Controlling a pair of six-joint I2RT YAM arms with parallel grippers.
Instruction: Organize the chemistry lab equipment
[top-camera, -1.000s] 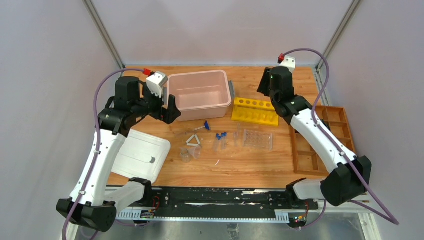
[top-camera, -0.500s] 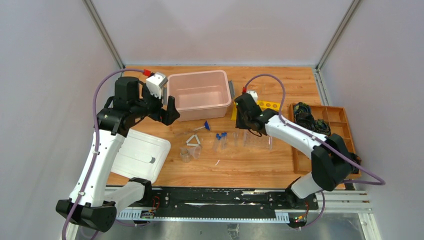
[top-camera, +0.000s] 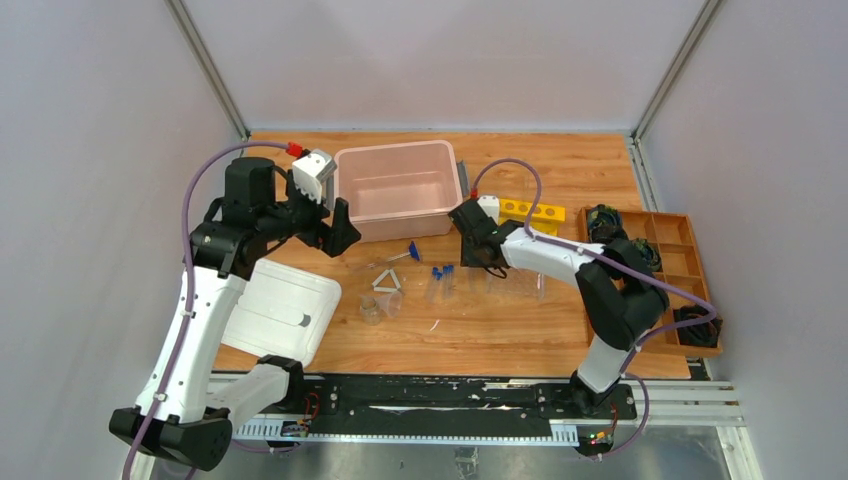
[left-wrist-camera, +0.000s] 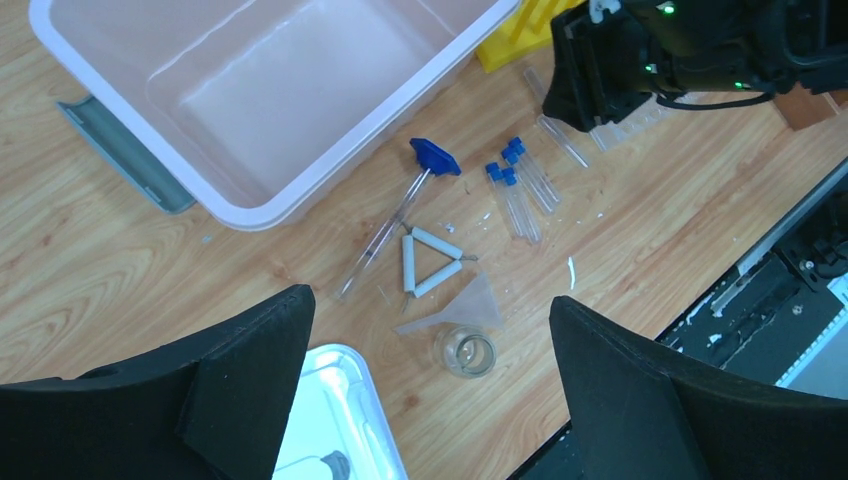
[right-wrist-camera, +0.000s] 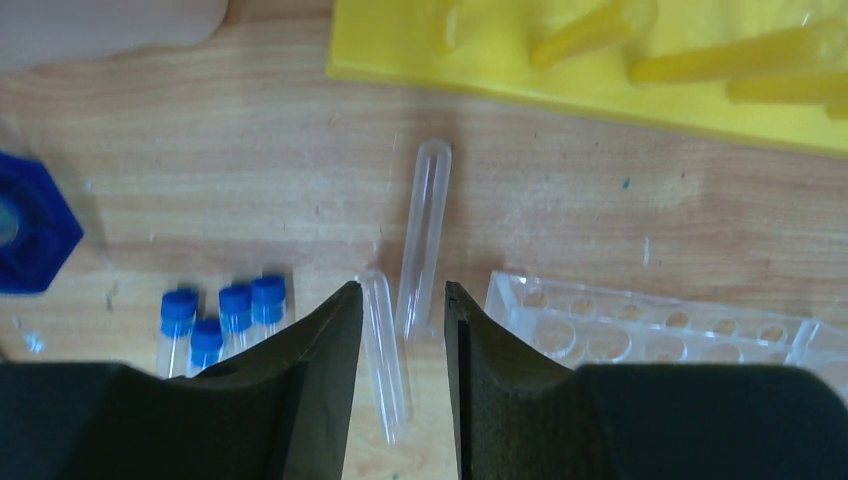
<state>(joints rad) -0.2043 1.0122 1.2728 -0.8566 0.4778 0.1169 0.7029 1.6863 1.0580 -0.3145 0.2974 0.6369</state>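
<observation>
Right claw had swung in during the last second from far right of the pink bin and dropped low just off its right front corner. Jaws narrowed round two uncapped clear tubes lying on the tabletop; whether they pinched could not be told. Clear tube rack sat just beyond, further from the bin. Left claw, spread wide and empty, barely shifted off the bin's left front corner. Reading: tube pickup was starting; nothing sorted yet.
</observation>
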